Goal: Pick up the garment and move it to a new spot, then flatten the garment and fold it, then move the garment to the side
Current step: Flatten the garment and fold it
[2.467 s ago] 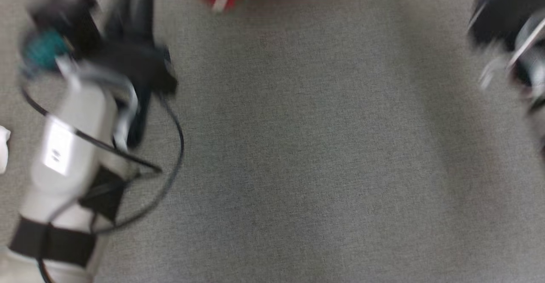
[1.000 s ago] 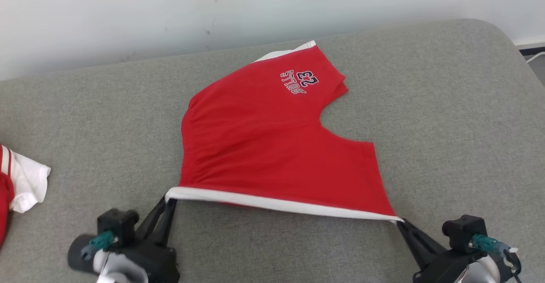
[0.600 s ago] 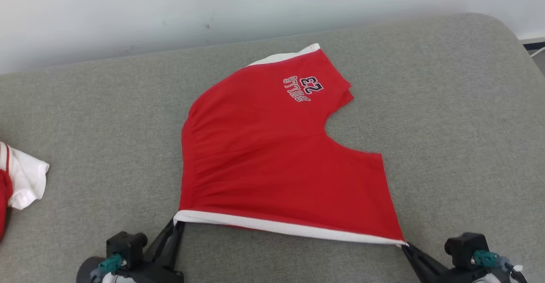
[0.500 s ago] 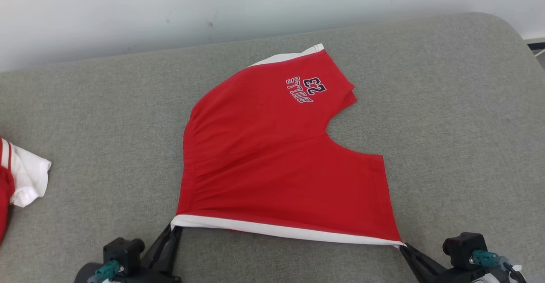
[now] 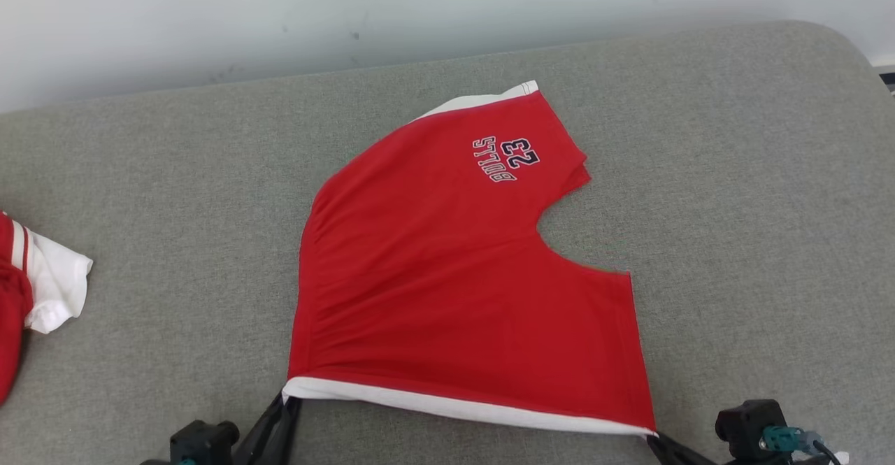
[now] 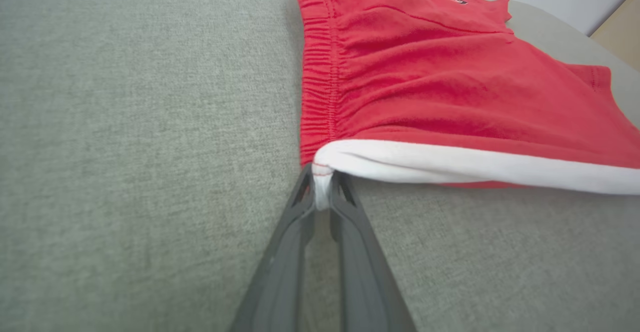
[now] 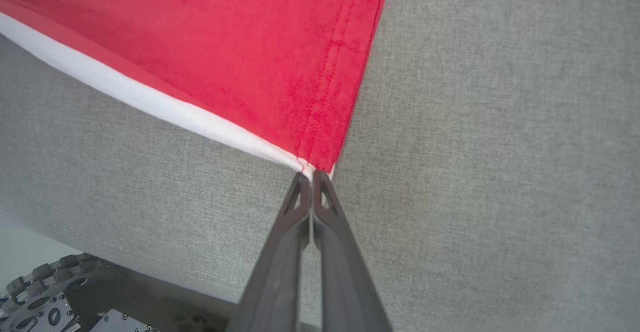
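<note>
Fingers together on cloth: left gripper (image 6: 321,194) clamps waistband corner of garment (image 5: 447,290), right gripper (image 7: 312,176) pinches leg corner. White edge (image 5: 461,407) taut between, likely for dragging flat over cushion (image 5: 734,192).

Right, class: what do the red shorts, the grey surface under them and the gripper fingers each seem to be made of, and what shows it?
The shorts look like soft matt knit, probably cotton jersey: gathered waistband, stitched hems. The surface looks like matt woven upholstery: flecked grey weave. The fingers seem smooth hard plastic, dark grey; metal can't be excluded.
</note>
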Robot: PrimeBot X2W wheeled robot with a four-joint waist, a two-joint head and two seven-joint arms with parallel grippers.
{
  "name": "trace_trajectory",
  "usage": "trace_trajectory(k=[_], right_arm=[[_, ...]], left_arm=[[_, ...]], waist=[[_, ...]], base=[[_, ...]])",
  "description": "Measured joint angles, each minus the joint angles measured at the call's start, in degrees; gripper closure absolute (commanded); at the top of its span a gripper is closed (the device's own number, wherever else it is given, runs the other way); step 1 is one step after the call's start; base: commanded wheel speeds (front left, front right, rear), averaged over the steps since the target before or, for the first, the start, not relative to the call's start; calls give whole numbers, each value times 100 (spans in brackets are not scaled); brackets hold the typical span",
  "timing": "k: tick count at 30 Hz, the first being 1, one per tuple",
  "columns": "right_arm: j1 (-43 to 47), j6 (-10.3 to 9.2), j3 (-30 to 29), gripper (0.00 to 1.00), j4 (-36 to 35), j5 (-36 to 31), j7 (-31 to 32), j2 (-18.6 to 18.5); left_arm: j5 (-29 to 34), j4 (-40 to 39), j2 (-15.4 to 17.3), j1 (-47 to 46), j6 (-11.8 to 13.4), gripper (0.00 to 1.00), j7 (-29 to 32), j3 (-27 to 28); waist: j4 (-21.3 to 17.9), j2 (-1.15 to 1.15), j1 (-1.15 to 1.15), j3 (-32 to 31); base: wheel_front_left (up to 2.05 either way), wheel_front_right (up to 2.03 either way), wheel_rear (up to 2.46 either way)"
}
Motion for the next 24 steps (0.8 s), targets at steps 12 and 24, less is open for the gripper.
trace_trajectory(k=[12, 24], right_arm=[[132, -51, -49, 0, -250, 75, 281, -53], [133, -58, -144, 0, -394, 109, 377, -77]], left_arm=[[1, -166, 70, 188, 57, 0, 1, 55], [18, -269, 225, 438, 112, 0, 1, 102]], waist=[[8, 0, 0, -11], [24, 0, 0, -86]], base=[[0, 0, 0], [0, 0, 0]])
